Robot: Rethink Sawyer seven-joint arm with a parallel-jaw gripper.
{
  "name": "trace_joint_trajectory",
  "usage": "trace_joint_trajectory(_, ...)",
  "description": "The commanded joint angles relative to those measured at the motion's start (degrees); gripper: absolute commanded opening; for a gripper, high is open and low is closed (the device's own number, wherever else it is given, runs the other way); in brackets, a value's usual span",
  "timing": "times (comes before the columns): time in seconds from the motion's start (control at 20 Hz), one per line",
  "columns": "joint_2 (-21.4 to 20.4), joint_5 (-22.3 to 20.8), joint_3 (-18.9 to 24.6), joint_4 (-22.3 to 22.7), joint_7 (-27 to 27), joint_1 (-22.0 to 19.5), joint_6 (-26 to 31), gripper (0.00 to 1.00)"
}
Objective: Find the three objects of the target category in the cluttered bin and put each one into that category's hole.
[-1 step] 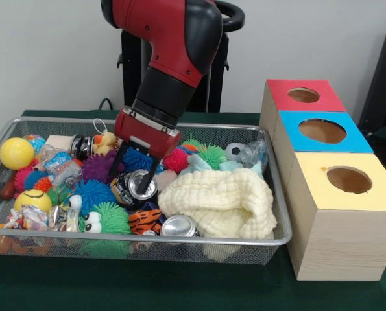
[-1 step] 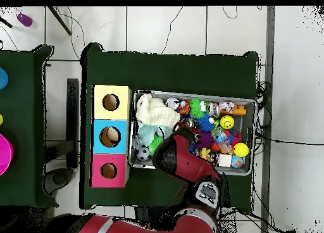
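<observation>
Claw (image 1: 135,170) of the red and black robot arm (image 1: 170,58) is spread wide, holding nothing, its two black prongs down in the wire mesh bin (image 1: 280,214) and straddling a crushed silver drink can (image 1: 134,188) near the bin's middle.

The target category is not shown, but cans seem likely. One prong presses close to a purple spiky rubber ball (image 1: 100,166), so closing may pinch that toy too or push the dented can sideways. The crumpled cream knitted cloth (image 1: 222,204), just beside the can, could snag on lifting.

Counted: at least three cans show, the straddled one, another (image 1: 178,226) by the bin's front rim and one (image 1: 81,146) near the back. Three wooden boxes (image 1: 348,223) stand off the bin's end on the green worktop (image 1: 180,285), topped red, blue and yellow, each with one hole.
</observation>
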Motion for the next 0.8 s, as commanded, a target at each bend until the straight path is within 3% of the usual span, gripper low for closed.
trace_joint_trajectory(0.05, 2.5, -2.3, 8.8, -1.7, 16.0, -2.9, -7.2, 1.0)
trace_joint_trajectory(0.8, 3.7, 0.7, 9.6, -1.6, 16.0, -3.0, -10.4, 1.0)
